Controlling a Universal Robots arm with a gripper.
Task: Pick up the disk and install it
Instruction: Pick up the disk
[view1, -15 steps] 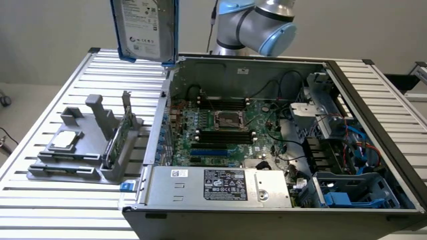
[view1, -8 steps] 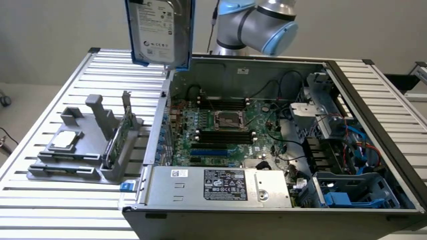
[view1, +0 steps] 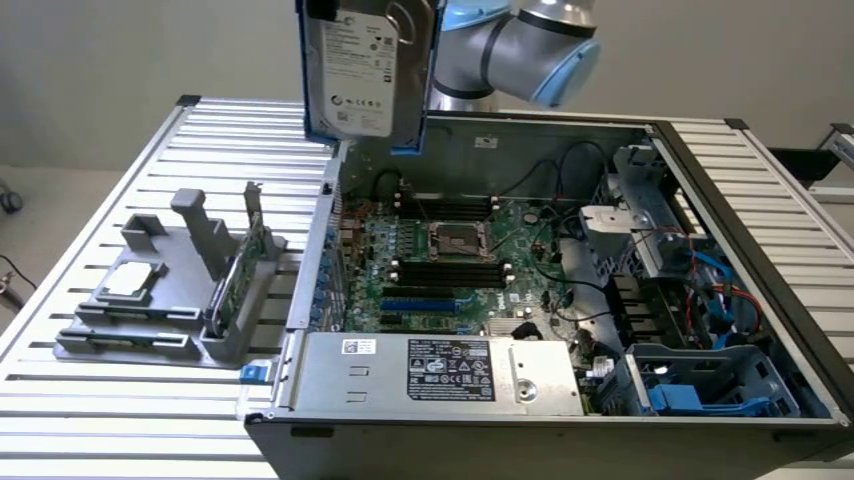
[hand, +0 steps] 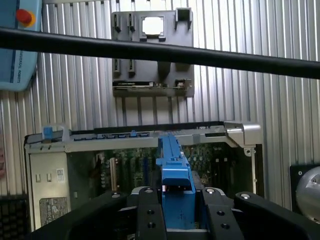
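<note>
Gripper (hand: 182, 220) first: your jaws are clamped on the disk (view1: 358, 70) by its blue carrier, with the drive held on edge and up in the air, so count the pickup as done. Below it sits the open computer case (view1: 534, 135) with the motherboard (view1: 454, 250) exposed. The disk touches nothing there, so I judge the install not yet done. Farther off, the grey fixture (view1: 147, 235) on the slatted table (view1: 80, 400) holds a small silver chip (view1: 131, 278) and an upright card (view1: 251, 240).

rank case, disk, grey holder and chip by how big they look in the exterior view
1. case
2. holder and disk: look about alike, disk cut off at the top edge, so unranked
3. chip
</note>
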